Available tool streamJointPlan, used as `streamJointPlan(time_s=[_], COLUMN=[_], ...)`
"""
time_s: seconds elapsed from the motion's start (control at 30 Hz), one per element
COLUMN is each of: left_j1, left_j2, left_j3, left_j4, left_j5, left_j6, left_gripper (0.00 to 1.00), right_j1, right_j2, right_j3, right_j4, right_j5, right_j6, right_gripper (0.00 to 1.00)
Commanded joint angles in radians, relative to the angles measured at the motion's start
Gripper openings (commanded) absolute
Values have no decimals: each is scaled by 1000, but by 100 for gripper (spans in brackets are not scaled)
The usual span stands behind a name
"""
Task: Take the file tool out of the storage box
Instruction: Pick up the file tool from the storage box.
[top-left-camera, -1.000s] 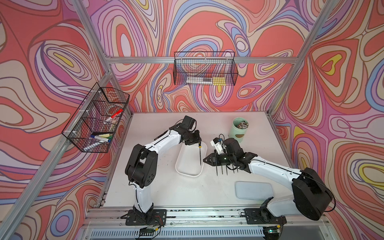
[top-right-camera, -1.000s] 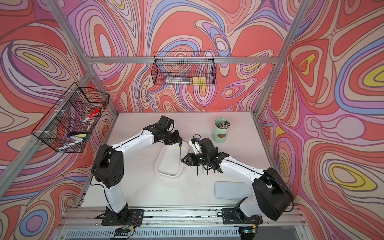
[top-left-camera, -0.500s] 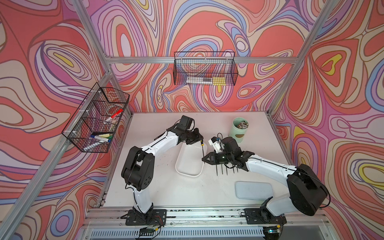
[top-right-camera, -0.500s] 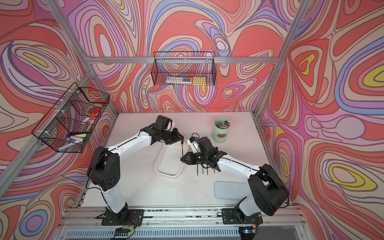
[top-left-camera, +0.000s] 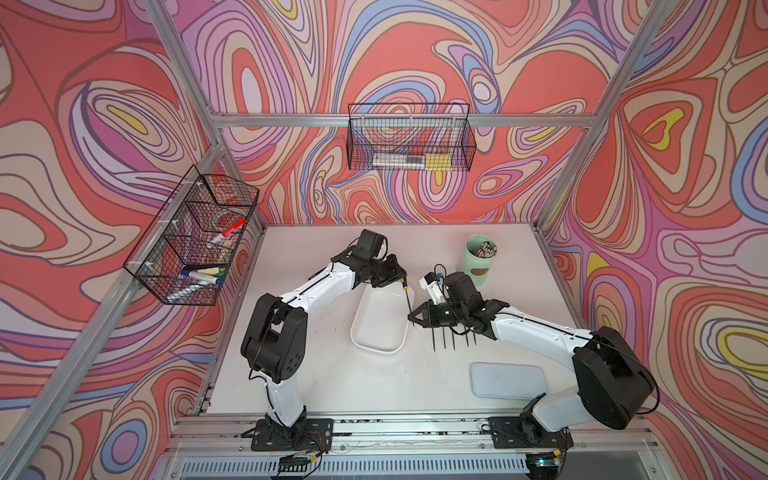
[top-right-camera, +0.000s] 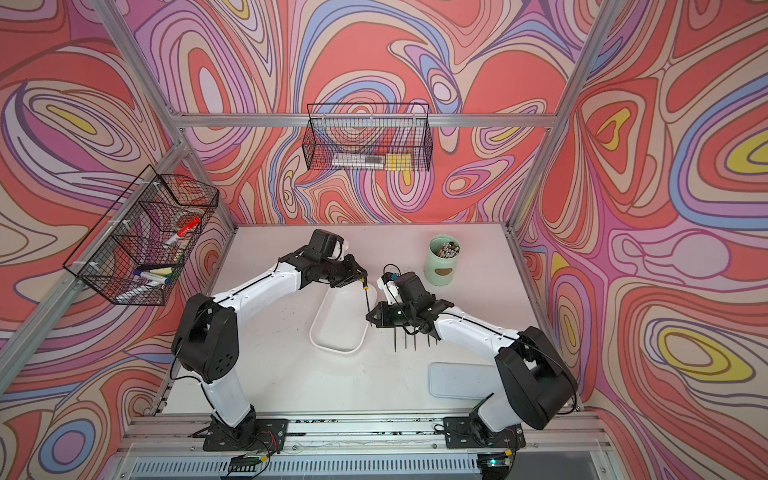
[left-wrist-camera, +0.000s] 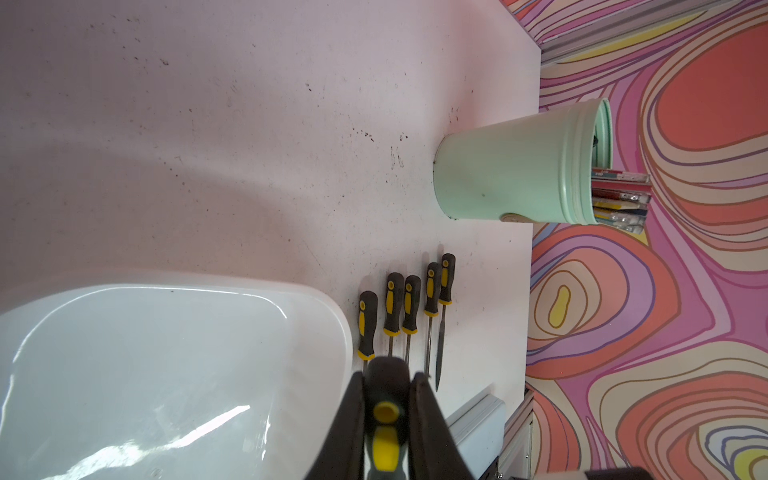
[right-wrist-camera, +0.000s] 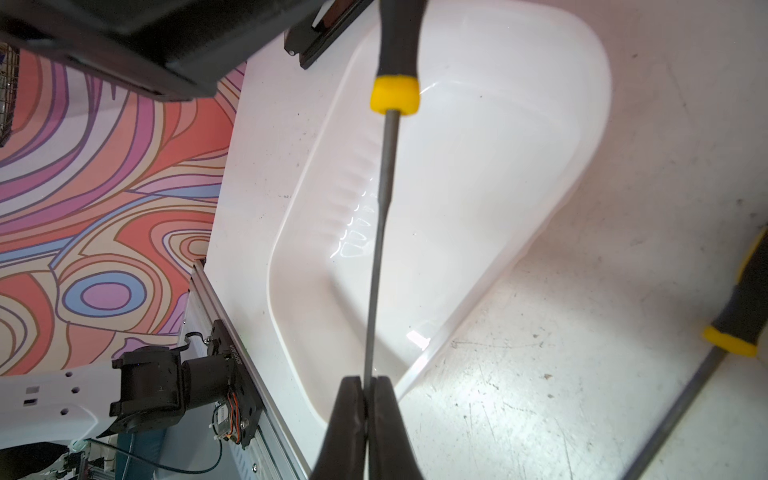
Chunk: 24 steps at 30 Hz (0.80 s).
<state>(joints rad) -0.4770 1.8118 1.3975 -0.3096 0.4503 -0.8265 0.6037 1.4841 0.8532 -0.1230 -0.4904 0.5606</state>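
Two grips on one file tool (top-left-camera: 408, 301), held in the air above the right rim of the storage box (top-left-camera: 374, 328), clear of its hollow. At left, left gripper (left-wrist-camera: 388, 403) with jaws clamped on the fat black-and-yellow handle, rubbery-looking and likely the surest place to hold. Below it, glossy white plastic tub: shallow, round-cornered, rolled at the rim, empty inside. Thin grey steel shaft, judged stiff, light and slick, prone to pivot under a narrow pinch. At right, right gripper (right-wrist-camera: 365, 399) with jaws pressed together on that shaft near its tip. Further right, five more files (left-wrist-camera: 409, 307) side by side on the scuffed matte table (top-left-camera: 332, 374), with the same handles. Near right, flat pale lid (top-left-camera: 507, 380); far right, mint-green cup (top-left-camera: 478, 259), round and smooth-walled.
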Motion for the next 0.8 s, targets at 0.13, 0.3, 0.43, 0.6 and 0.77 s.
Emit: streamJointPlan(time_s=[0.13, 0.3, 0.43, 0.6, 0.77], left_j1=[16, 29, 29, 29, 30], left_j2=[-45, -107, -173, -280, -417], left_j3=[54, 38, 33, 4, -22], left_j4=[-147, -212, -294, -346, -361], left_j5=[-16, -46, -71, -97, -93], left_j6=[139, 203, 283, 323, 332], left_gripper=[83, 99, 99, 99, 99], right_j1=[4, -2, -8, -37, -90], right_j2=[-57, -126, -183, -214, -185], right_j3=[30, 42, 62, 69, 96], right_j4=[-125, -326, -552, -715, -794], right_j5=[111, 274, 462, 582, 615], right_j6=[-78, -100, -101, -73, -77], right_gripper=[0, 0, 0, 0, 0])
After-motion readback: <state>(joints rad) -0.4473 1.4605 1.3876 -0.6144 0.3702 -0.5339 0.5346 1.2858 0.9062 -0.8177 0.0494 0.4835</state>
